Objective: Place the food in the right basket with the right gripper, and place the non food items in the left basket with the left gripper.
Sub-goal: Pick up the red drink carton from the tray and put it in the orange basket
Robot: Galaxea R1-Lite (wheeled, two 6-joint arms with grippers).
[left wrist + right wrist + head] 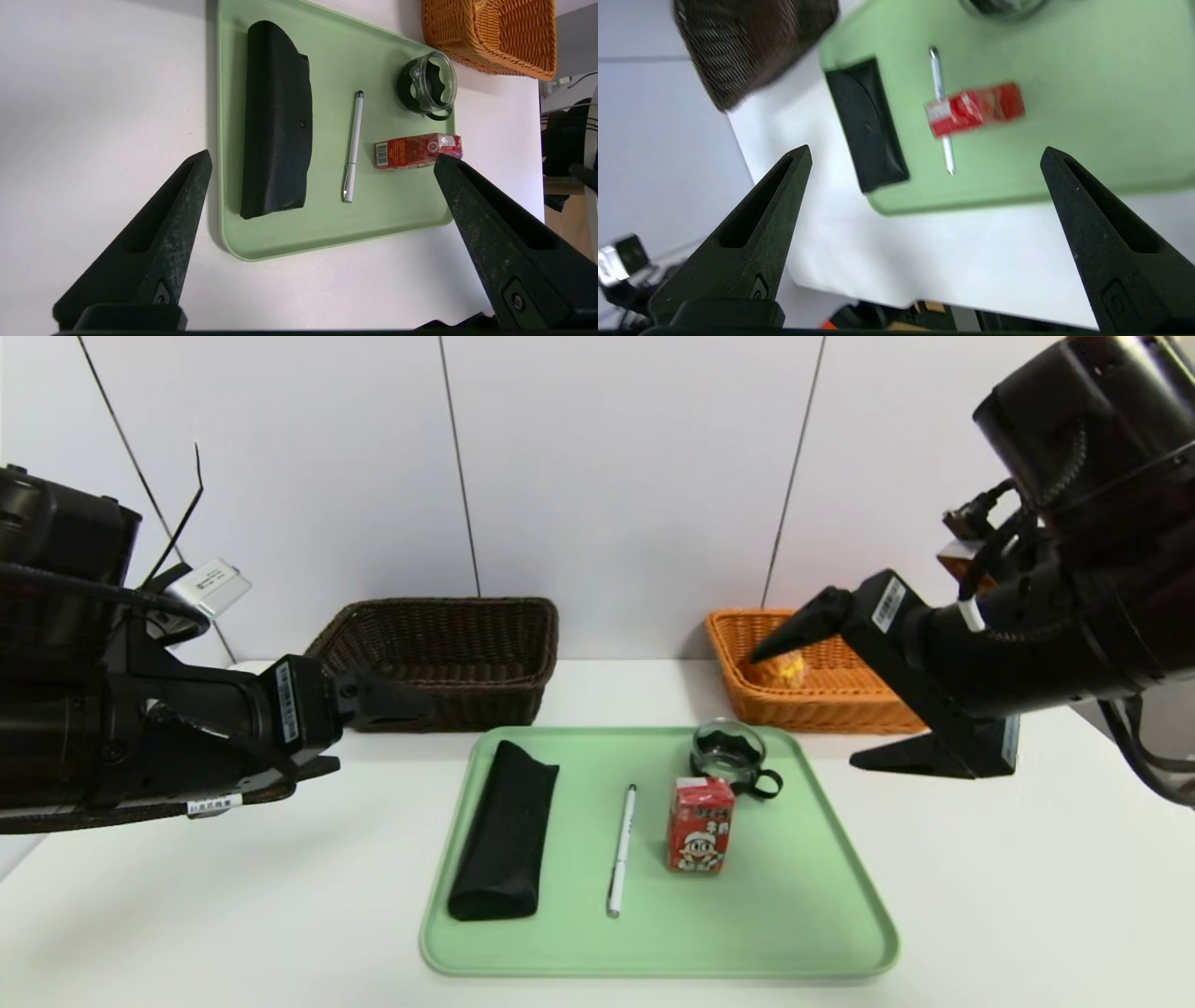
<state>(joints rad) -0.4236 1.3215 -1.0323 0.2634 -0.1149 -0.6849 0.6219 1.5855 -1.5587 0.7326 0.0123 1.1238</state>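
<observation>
**Bun in the orange basket, four things on the tray**

The white counter (980,896) carries a green tray (794,915) at its middle and two wicker baskets along the wall behind it. The dark basket (448,658) stands behind the tray's left corner, the orange basket (822,695) behind its right corner.

The right gripper (808,700) hangs above the counter in front of the orange basket, its fingers (775,205) spread wide with nothing between them. The left gripper (373,733) hovers over the counter left of the tray, in front of the dark basket, fingers (173,219) likewise wide and bare.

On the tray, the black pouch (504,831) lies lengthwise along the left side. The red carton (699,823) stands upright right of centre. Just behind it sits the glass cup (730,751), its black handle toward the right. The white pen (622,847) lies between pouch and carton, apart from both.

The bun (782,668) lies inside the orange basket, partly hidden by a right finger.
</observation>
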